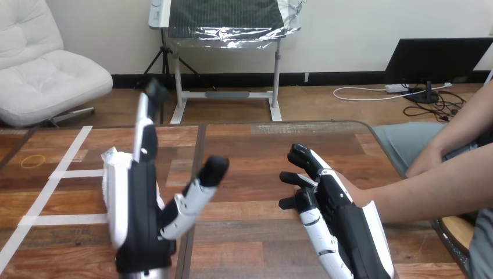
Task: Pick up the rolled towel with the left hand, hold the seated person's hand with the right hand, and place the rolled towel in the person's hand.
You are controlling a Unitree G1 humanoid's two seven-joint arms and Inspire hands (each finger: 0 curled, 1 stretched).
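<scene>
The rolled towel [111, 158] is white and lies on the table at the left, mostly hidden behind my left hand [139, 215]. That hand is raised in front of it and open, with its fingers straight up and its thumb stretched out to the right. I cannot tell whether it touches the towel. My right hand [334, 212] is held on edge in the air in front of the end of the person's forearm [424, 192], which reaches in from the right edge. The person's hand is hidden behind it.
White tape lines [58, 174] and a yellow ring [32, 161] mark the table's left part. The person's other arm [447, 139] rests off the table's right edge. Bare wood [250, 163] lies between my two hands.
</scene>
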